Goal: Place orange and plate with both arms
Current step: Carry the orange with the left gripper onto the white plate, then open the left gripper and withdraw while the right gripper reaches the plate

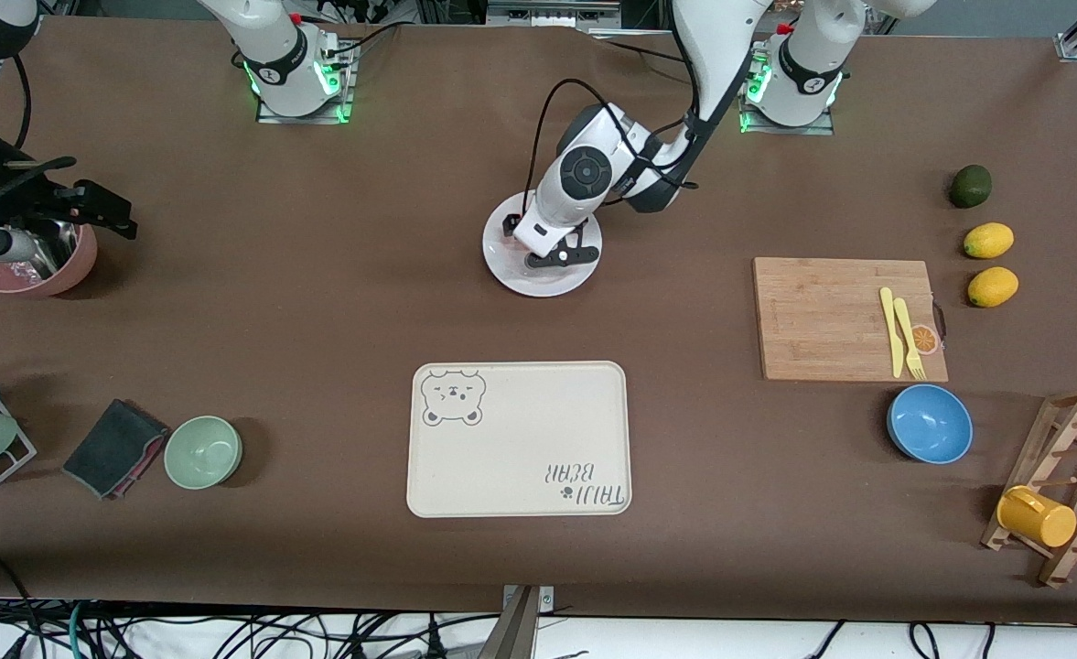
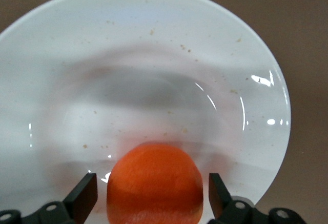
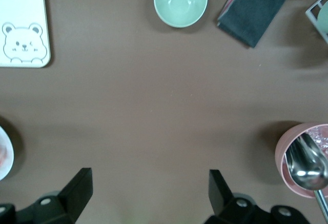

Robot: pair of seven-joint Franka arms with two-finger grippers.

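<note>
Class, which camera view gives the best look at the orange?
The left wrist view: the orange fills the foreground on the plate, between the open fingers of the left pincer. In the front view the arm hides it. The right wrist view shows only an orange tint at the plate's edge.

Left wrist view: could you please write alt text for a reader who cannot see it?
A small round orange-red orange sits on a glossy white round plate, between the open black fingers of the left end effector. Brown table surrounds the plate.
</note>
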